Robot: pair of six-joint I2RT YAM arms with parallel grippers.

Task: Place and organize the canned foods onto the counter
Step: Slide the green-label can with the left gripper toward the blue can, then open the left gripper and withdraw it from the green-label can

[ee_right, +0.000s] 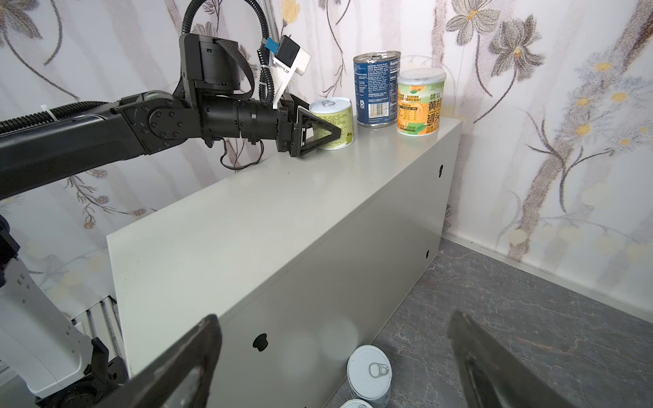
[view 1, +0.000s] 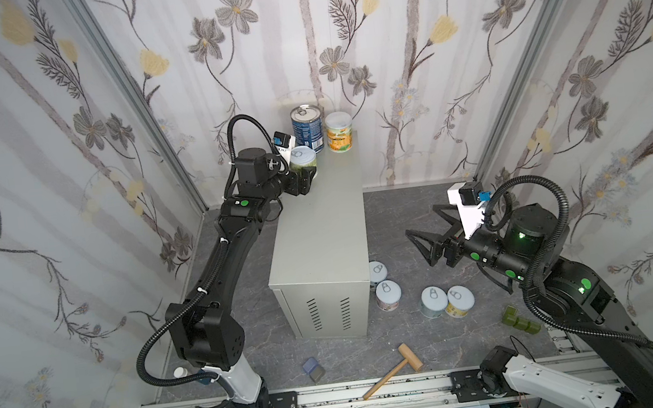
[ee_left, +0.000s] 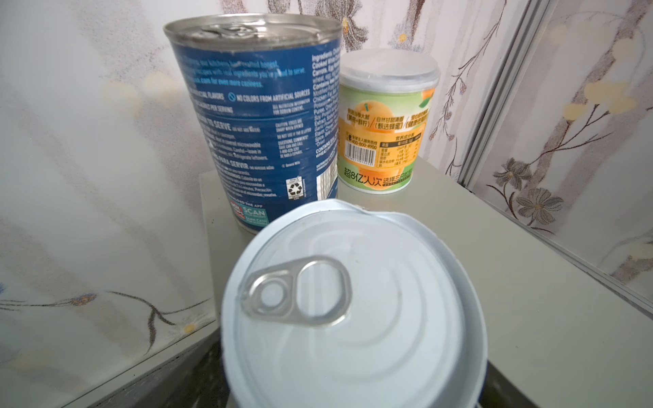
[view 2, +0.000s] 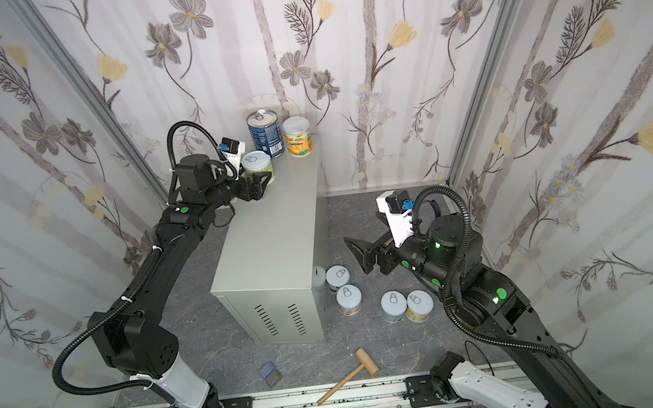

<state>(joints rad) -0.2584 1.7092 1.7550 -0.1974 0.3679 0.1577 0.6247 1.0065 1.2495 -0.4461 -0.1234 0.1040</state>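
Note:
The counter point(view 1: 316, 239) point(view 2: 271, 245) point(ee_right: 247, 219) stands mid-floor. On its far end are a tall blue can point(view 1: 307, 125) point(ee_left: 254, 116), an orange-labelled can point(view 1: 339, 132) point(ee_left: 385, 134) and a green-labelled can point(view 1: 303, 158) point(ee_right: 334, 122). My left gripper point(view 1: 307, 176) point(ee_right: 332, 132) has its fingers on either side of the green can; its white lid point(ee_left: 353, 311) hides them in the left wrist view. Several white-lidded cans point(view 1: 388, 294) point(view 2: 393, 305) point(ee_right: 369, 374) stand on the floor right of the counter. My right gripper point(view 1: 420, 219) point(ee_right: 334, 318) hovers open above them, holding nothing.
A wooden mallet point(view 1: 394, 369) and a small blue-grey block point(view 1: 313, 367) lie on the dark floor near the front rail. A green blocky object point(view 1: 520, 321) lies beside the right arm's base. Floral walls close in on three sides.

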